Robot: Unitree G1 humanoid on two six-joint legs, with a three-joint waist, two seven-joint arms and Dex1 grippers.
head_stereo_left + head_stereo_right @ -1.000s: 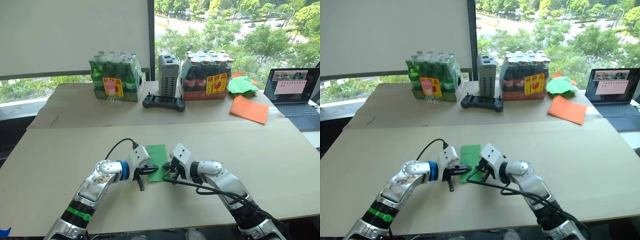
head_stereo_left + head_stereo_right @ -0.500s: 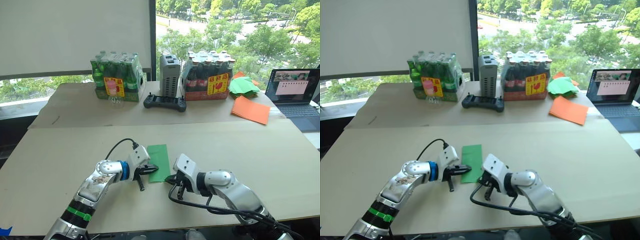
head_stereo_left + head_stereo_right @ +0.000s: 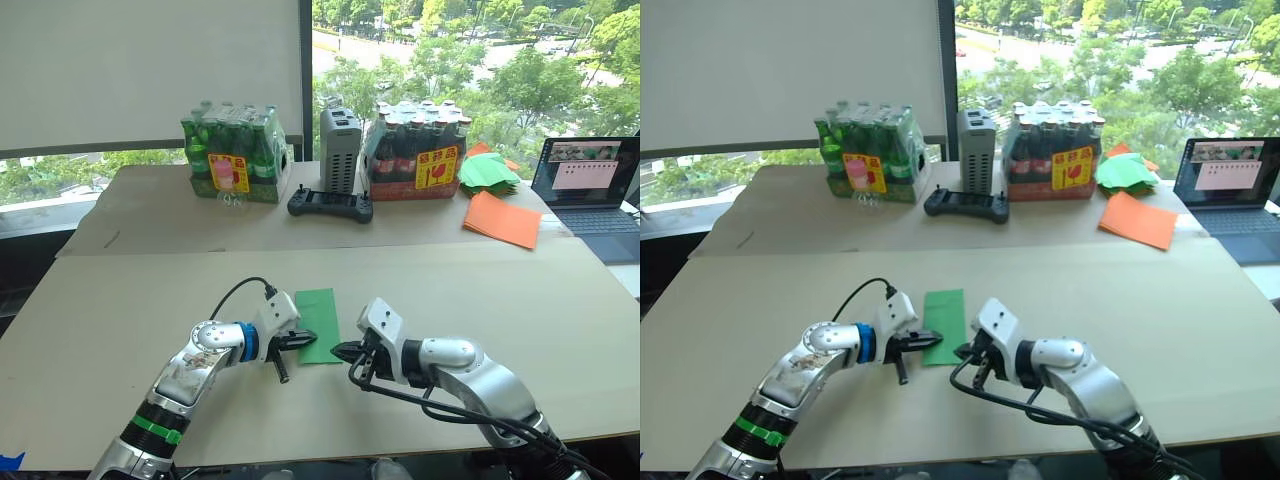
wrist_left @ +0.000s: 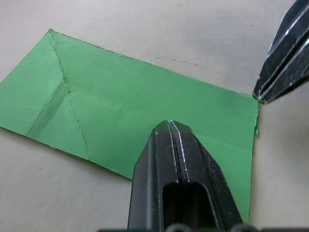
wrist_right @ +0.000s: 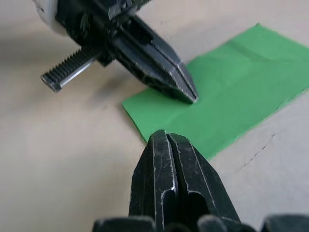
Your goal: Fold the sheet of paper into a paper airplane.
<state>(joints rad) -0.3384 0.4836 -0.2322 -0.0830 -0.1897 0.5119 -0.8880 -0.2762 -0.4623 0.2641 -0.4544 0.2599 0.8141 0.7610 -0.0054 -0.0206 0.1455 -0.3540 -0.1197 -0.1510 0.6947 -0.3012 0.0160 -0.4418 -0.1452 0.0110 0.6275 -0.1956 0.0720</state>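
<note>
The sheet of paper [image 3: 319, 308] is a bright green rectangle lying flat on the tan table, with diagonal creases at its far end [image 4: 63, 92]; it does not have a paper airplane's form. My left gripper [image 3: 306, 340] is shut, its tip pressed down on the sheet's near end [image 4: 169, 126]. My right gripper [image 3: 341, 350] is also shut and holds nothing. Its tip rests at the sheet's near right corner [image 4: 259, 96], a short way from the left tip [image 5: 190, 96].
At the back stand a pack of green bottles [image 3: 233, 155], a grey box [image 3: 337, 148], a black controller [image 3: 329, 205] and a pack of dark bottles [image 3: 420, 152]. Orange sheets [image 3: 500, 218], a heap of green papers [image 3: 487, 172] and a laptop [image 3: 590, 185] lie far right.
The right gripper left the sheet's near right part, pulled back toward me, then came forward to the near right corner. The left gripper and the sheet stayed put.
</note>
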